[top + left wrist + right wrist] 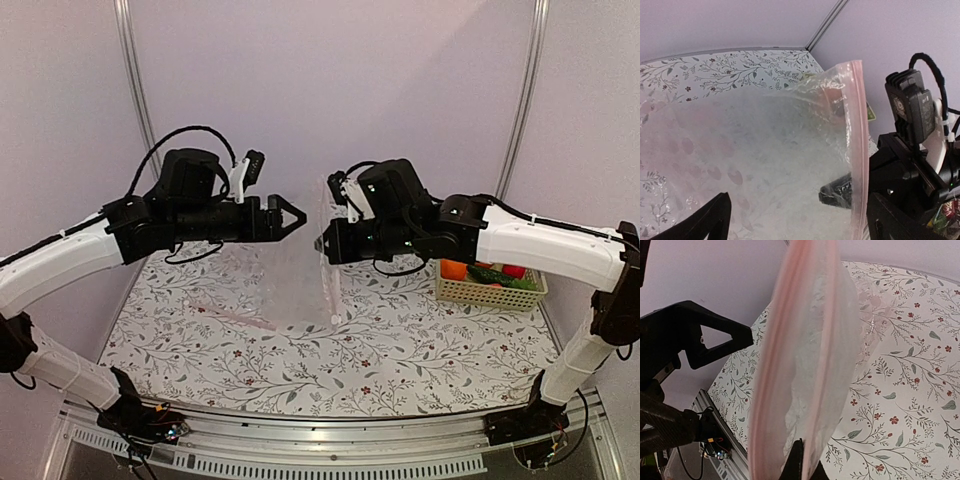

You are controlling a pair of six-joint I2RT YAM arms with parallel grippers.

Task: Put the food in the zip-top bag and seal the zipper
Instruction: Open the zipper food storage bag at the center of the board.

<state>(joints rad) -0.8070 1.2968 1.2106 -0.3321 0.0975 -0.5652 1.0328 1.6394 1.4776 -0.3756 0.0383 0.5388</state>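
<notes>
Bag: the zip-top bag [292, 282] hangs up between the two arms, and its low end seems to lie on the table [400, 350]
Zipper: the pink zipper [858, 150] runs up and down along the bag's edge, on the side by the right arm
Right gripper: the right gripper [321, 243] has its jaws pinched tight on the bag's pink edge
Left gripper: the left gripper [298, 217] has its jaws wide apart, just beside the bag, with nothing in them
Food: the food [490, 275] sits in the basket [488, 297], well apart from the bag
How the bag feels: it looks very light, thin and crinkly, so it will flop, fold and maybe slip
Where to hold: I think the pink strip is best, because it looks thicker than the clear part
Next grab: the left jaws could take the other lip of the mouth and pull it open
</notes>
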